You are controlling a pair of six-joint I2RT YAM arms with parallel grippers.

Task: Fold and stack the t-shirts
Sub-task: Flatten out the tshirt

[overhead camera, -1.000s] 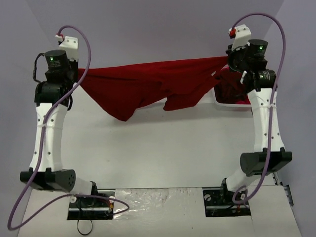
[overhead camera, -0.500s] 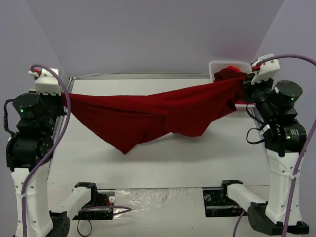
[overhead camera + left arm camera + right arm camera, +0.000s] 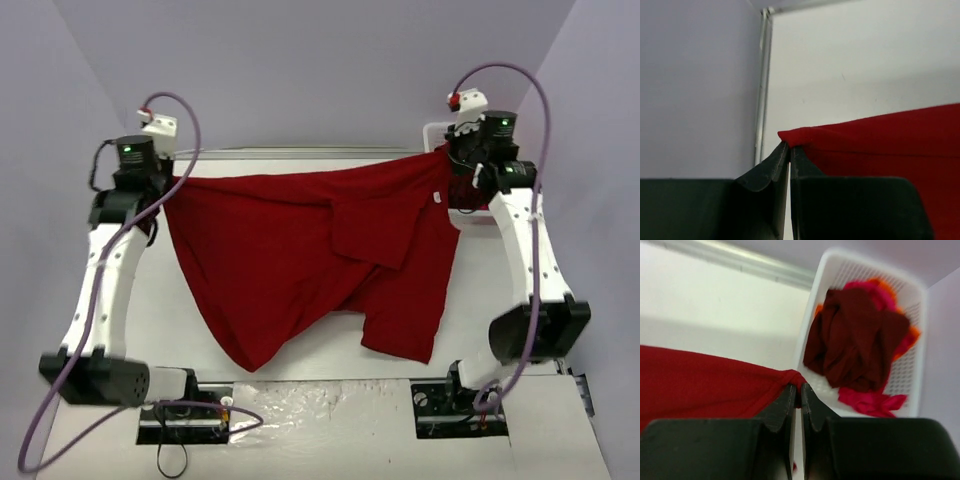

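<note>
A dark red t-shirt (image 3: 300, 250) hangs stretched between both arms over the table, its lower part drooping toward the near edge. My left gripper (image 3: 168, 186) is shut on its left corner (image 3: 790, 136); the fingertips pinch the cloth in the left wrist view. My right gripper (image 3: 447, 156) is shut on the opposite corner (image 3: 797, 377). More t-shirts (image 3: 855, 335), dark red and brighter red-orange, lie crumpled in the white basket (image 3: 825, 270).
The white mesh basket (image 3: 436, 131) stands at the far right corner, behind the right arm. A metal rail (image 3: 300, 152) runs along the table's far edge. Purple walls close in the back and sides. Both arm bases (image 3: 185, 405) sit at the near edge.
Both arms have swung toward the far side and the shirt, stretched into a narrow band before, now hangs spread out wide and long between them.
</note>
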